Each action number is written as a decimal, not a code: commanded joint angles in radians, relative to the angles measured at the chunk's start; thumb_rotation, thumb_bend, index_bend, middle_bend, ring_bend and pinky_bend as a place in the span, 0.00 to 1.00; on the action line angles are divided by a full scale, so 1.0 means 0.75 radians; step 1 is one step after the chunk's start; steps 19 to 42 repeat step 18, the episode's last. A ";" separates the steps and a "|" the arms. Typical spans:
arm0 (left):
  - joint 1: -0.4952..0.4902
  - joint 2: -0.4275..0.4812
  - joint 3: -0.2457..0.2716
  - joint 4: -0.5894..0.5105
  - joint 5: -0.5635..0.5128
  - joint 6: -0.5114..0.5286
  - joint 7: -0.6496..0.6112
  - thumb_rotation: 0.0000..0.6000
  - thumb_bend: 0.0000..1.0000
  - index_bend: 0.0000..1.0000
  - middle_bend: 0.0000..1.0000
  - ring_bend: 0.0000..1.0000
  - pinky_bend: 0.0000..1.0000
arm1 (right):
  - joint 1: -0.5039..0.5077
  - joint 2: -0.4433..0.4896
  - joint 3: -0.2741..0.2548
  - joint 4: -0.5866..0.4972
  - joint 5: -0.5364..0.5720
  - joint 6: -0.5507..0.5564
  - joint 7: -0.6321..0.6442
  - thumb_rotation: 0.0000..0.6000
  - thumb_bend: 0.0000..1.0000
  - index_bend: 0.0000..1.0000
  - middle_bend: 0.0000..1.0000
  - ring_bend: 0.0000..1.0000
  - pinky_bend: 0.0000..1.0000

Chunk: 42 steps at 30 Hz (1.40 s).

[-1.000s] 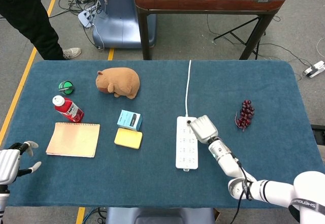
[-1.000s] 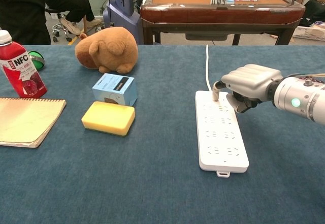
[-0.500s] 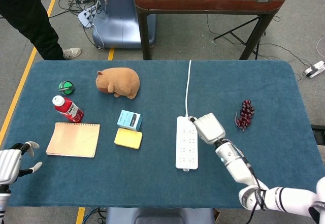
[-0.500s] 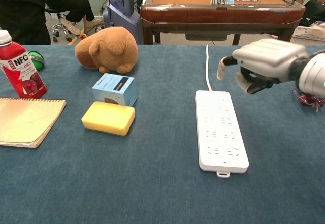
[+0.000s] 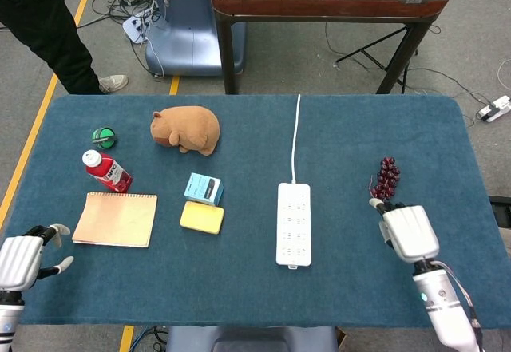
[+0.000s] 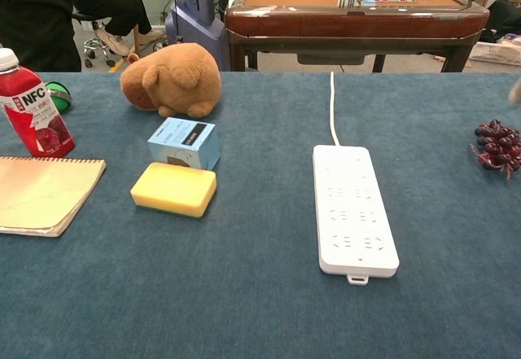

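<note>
Near the right edge of the blue surface [image 5: 335, 136], at about four o'clock from its centre, the right robot hand [image 5: 409, 232] is seen from above with its fingers curled in and nothing held. Just beyond it, at twelve o'clock, a bunch of dark grapes [image 5: 386, 179] is found, lying apart from the fingertips with its long axis running toward twelve o'clock, slightly tilted to one. At nine o'clock from that robot hand, well apart, a white power strip [image 5: 293, 223] is laid with its long axis from six to twelve o'clock, and its white cord [image 5: 296, 136] is led off toward twelve. Nothing is placed between the robot hand and the grapes.

At the surface's eight o'clock corner the left robot hand [image 5: 20, 259] is held empty, fingers spread. A tan notebook [image 5: 116, 219] is seen nearest to it, at two o'clock. Further over, a yellow sponge [image 5: 201, 217], a small blue box [image 5: 204, 188], a red juice bottle [image 5: 107, 171], a green ball [image 5: 103, 137] and a brown plush animal [image 5: 187, 128] are set out.
</note>
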 commanded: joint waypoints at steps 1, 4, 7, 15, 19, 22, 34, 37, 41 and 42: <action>0.003 -0.001 0.004 -0.004 0.012 0.011 -0.006 1.00 0.13 0.50 0.56 0.44 0.71 | -0.115 0.016 -0.057 0.060 -0.071 0.088 0.120 1.00 0.41 0.29 0.44 0.47 0.56; 0.006 0.003 0.010 -0.012 0.025 0.021 -0.007 1.00 0.13 0.49 0.56 0.44 0.71 | -0.174 0.003 -0.064 0.135 -0.094 0.114 0.231 1.00 0.41 0.29 0.43 0.46 0.49; 0.007 0.002 0.011 -0.018 0.032 0.029 0.000 1.00 0.13 0.49 0.56 0.44 0.71 | -0.212 -0.009 -0.057 0.209 -0.106 0.116 0.339 1.00 0.41 0.29 0.43 0.45 0.46; -0.004 -0.012 0.016 -0.014 0.049 0.021 0.028 1.00 0.13 0.48 0.56 0.44 0.71 | -0.248 0.013 0.006 0.246 -0.133 0.122 0.421 1.00 0.40 0.29 0.42 0.45 0.46; -0.011 -0.016 0.017 -0.012 0.049 0.009 0.028 1.00 0.13 0.48 0.56 0.44 0.71 | -0.250 0.017 0.010 0.248 -0.134 0.086 0.431 1.00 0.40 0.29 0.42 0.45 0.46; -0.011 -0.016 0.017 -0.012 0.049 0.009 0.028 1.00 0.13 0.48 0.56 0.44 0.71 | -0.250 0.017 0.010 0.248 -0.134 0.086 0.431 1.00 0.40 0.29 0.42 0.45 0.46; -0.011 -0.016 0.017 -0.012 0.049 0.009 0.028 1.00 0.13 0.48 0.56 0.44 0.71 | -0.250 0.017 0.010 0.248 -0.134 0.086 0.431 1.00 0.40 0.29 0.42 0.45 0.46; -0.011 -0.016 0.017 -0.012 0.049 0.009 0.028 1.00 0.13 0.48 0.56 0.44 0.71 | -0.250 0.017 0.010 0.248 -0.134 0.086 0.431 1.00 0.40 0.29 0.42 0.45 0.46; -0.011 -0.016 0.017 -0.012 0.049 0.009 0.028 1.00 0.13 0.48 0.56 0.44 0.71 | -0.250 0.017 0.010 0.248 -0.134 0.086 0.431 1.00 0.40 0.29 0.42 0.45 0.46; -0.011 -0.016 0.017 -0.012 0.049 0.009 0.028 1.00 0.13 0.48 0.56 0.44 0.71 | -0.250 0.017 0.010 0.248 -0.134 0.086 0.431 1.00 0.40 0.29 0.42 0.45 0.46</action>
